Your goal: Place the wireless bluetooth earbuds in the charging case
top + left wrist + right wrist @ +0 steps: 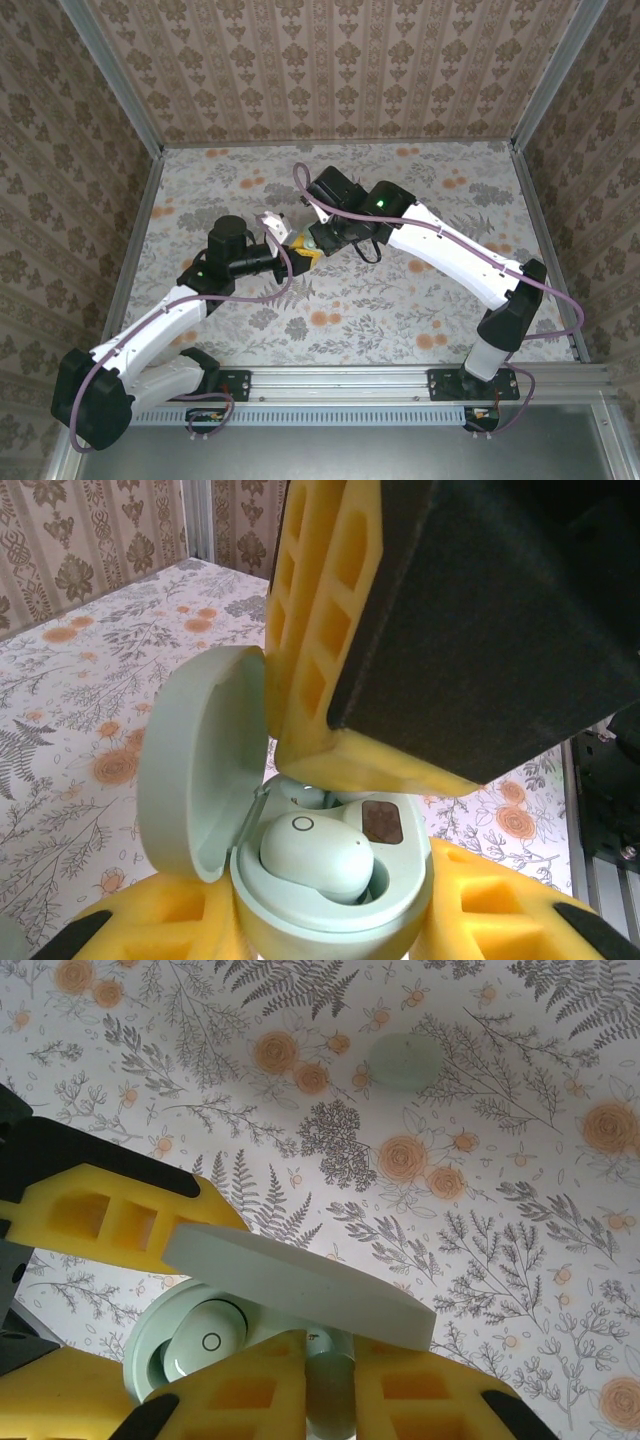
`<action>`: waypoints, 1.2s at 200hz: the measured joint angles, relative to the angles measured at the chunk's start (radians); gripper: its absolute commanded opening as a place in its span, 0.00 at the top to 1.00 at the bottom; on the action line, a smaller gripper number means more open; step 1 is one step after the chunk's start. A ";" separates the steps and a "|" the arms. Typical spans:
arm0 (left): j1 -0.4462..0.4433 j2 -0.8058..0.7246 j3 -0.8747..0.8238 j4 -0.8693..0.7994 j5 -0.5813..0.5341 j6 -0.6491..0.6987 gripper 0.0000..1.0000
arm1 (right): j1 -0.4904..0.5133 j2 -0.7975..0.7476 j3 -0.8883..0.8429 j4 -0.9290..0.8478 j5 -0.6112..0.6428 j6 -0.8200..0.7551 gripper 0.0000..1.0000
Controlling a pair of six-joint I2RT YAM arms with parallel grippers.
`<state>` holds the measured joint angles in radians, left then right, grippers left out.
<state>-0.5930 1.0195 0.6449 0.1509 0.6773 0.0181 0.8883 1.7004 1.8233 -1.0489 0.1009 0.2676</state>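
L rail borders the floral table; papered walls stand behind the rails. There's wide bare surface on every side of the mid-table spot where both arms meet.

L gripper is clamped on the charging case, w/ a yellow finger on each side of the base. The case is held off the table. Its lid is swung open to the left in the L wrist view.

Inside the case, the seated earbud sits in the near pocket. The only marking on it is a small ring.

R gripper is right over the case, almost touching the lid edge. Its fingers are slightly open and hold nothing.

Further off, a pale-green blob lies alone on the table; can't tell what it is.

R rail closes the far side, and the table is bare up to it.
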 measured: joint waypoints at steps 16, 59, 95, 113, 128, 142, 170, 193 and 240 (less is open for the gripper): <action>0.000 0.000 0.000 0.000 0.000 0.000 0.97 | 0.000 0.002 0.000 0.000 0.000 0.000 0.85; 0.000 0.001 0.000 0.000 0.007 0.000 0.97 | 0.000 0.003 0.009 -0.013 -0.005 0.001 0.80; 0.000 0.008 0.000 0.000 0.016 0.000 0.97 | -0.004 0.003 0.010 -0.017 -0.027 0.017 0.78; 0.000 0.008 0.000 0.000 0.016 0.000 0.97 | -0.018 0.003 0.010 -0.015 -0.061 0.034 0.77; 0.000 0.008 0.000 0.000 0.015 0.000 0.97 | -0.029 0.003 0.010 -0.009 -0.090 0.050 0.75; 0.000 0.008 0.000 0.000 0.014 -0.002 0.97 | -0.038 0.002 0.010 -0.006 -0.114 0.062 0.75; 0.000 0.008 0.000 0.000 0.014 -0.004 0.97 | -0.053 -0.002 0.000 0.002 -0.153 0.084 0.75; 0.000 0.009 0.000 0.000 0.011 -0.004 0.97 | -0.065 -0.012 -0.020 0.018 -0.185 0.103 0.74; 0.000 0.009 0.000 0.000 0.011 -0.004 0.97 | -0.094 -0.033 -0.072 0.056 -0.240 0.134 0.74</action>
<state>-0.5934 1.0286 0.6449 0.1513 0.6884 0.0139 0.7940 1.6676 1.7512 -0.9924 -0.1394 0.4011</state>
